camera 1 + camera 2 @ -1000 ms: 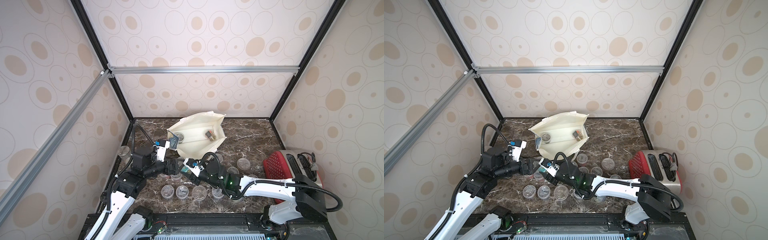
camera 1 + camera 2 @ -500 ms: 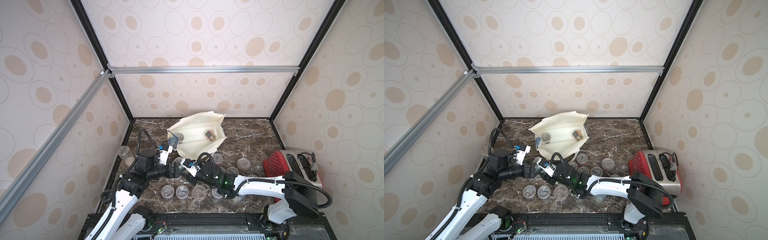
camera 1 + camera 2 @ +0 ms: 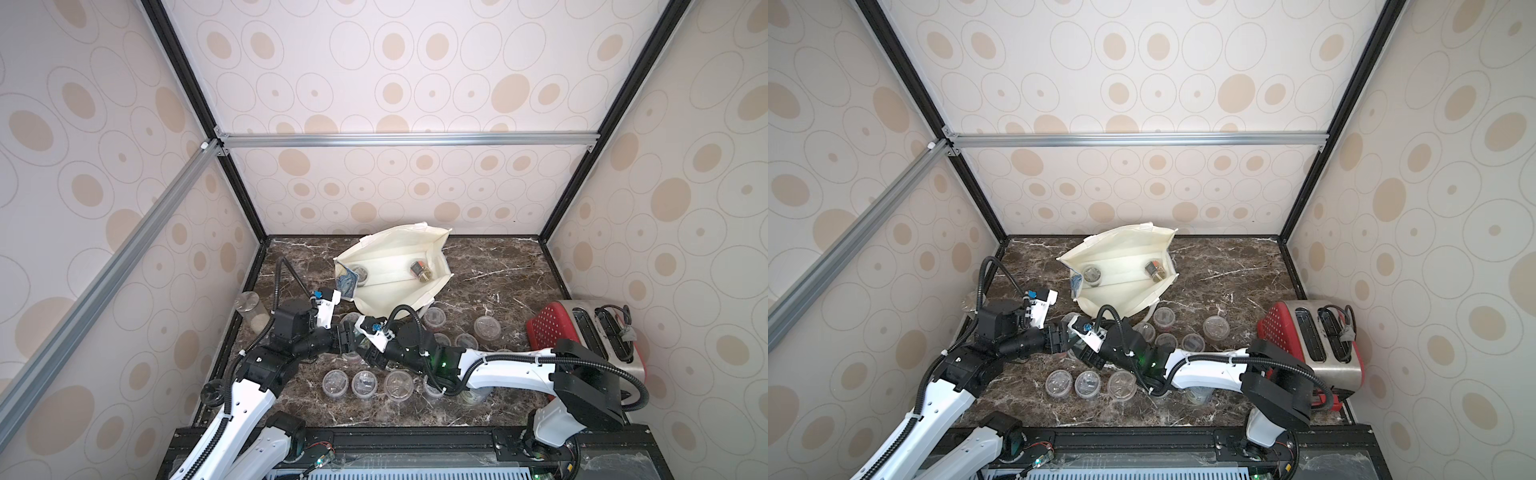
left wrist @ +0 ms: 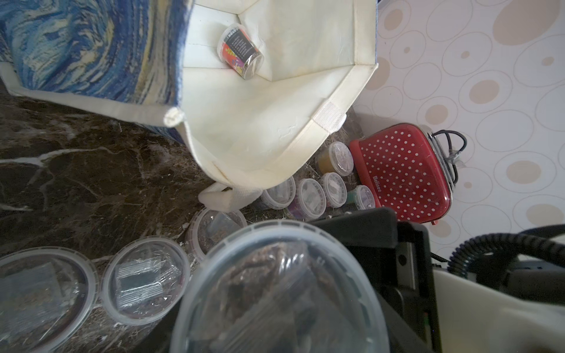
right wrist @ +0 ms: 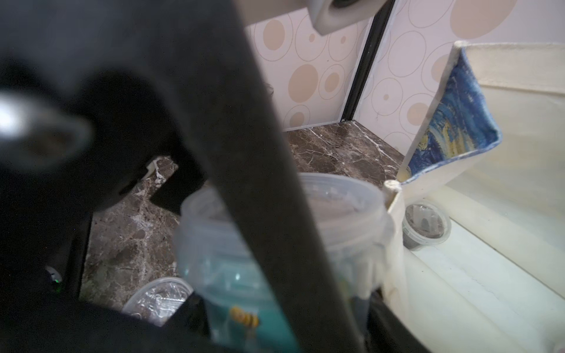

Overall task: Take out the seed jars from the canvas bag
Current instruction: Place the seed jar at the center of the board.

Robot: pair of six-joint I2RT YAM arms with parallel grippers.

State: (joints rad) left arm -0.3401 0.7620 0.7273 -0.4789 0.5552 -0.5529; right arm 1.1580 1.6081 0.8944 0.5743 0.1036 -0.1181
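1. In both top views the canvas bag (image 3: 386,305) lay on the desk (image 3: 498,274) with its mouth gaping toward my arms. Most of the seed jars (image 3: 364,383) stood outside it, lids up. Some formed a row well in front of the bag's mouth, and others sat just beside its rim, toward the red toaster (image 3: 582,336). Two were left inside: an upright jar (image 3: 360,274) near the bag's printed flap and a tipped jar (image 3: 420,271) by the opposite inner wall. My left fingers (image 3: 345,338) and right fingers (image 3: 368,353) met just in front of the bag's mouth. From up there I could not tell how wide either pair stood.

2. In the left wrist view a close jar (image 4: 281,293) with dark seed under its clear lid filled the foreground. My left fingers showed as dark shapes on both sides of it, but I could not tell whether they gripped it. Beyond it the tipped jar (image 4: 241,52) lay deep in the bag.

3. In the right wrist view a teal-labelled jar (image 5: 235,290) sat just outside the bag's folded corner, crossed by a blurred black bar (image 5: 253,183). I could not tell whether my right fingers clamped that jar or stood clear of it. The upright jar (image 5: 426,226) stood just inside the bag's mouth.

4. I judged the task nearly done: one jar was probably passing between my arms, and two were left to fetch.
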